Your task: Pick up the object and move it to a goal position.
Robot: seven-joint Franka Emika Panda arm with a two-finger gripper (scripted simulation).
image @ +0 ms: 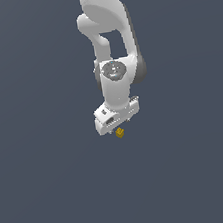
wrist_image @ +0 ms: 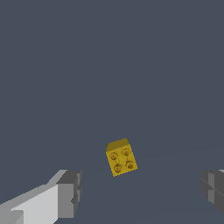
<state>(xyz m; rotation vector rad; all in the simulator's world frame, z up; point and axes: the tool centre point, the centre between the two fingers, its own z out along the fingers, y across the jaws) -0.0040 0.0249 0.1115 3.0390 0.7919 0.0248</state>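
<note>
One object in play: the mustard-yellow block point(wrist_image: 121, 157), and we see it lying on the flat grey floor point(wrist_image: 109, 65) between the two fingers point(wrist_image: 70, 194) of the gripper point(wrist_image: 142, 192), not touching either. The jaws stand wide apart, nothing held. In the wrist view the block sits nearer one finger than the other, with clear gaps on both sides, and it's rotated so its faces don't line up square with the finger pads. Its upward face shows four small round darker marks (studs or dots, we can't tell which).

In the exterior view the block point(image: 119, 132) shows just under the lower edge of the white gripper point(image: 117, 128) body, slightly toward the exterior view's right of its middle. The arm point(image: 109, 43) comes down from the top of that view, hand pointing down over the block. We can't tell from either view how far above the floor the fingertips are.

Room: the floor point(image: 55, 192) is one uniform grey surface on all sides of the block, no edges, walls or other things visible in either view
</note>
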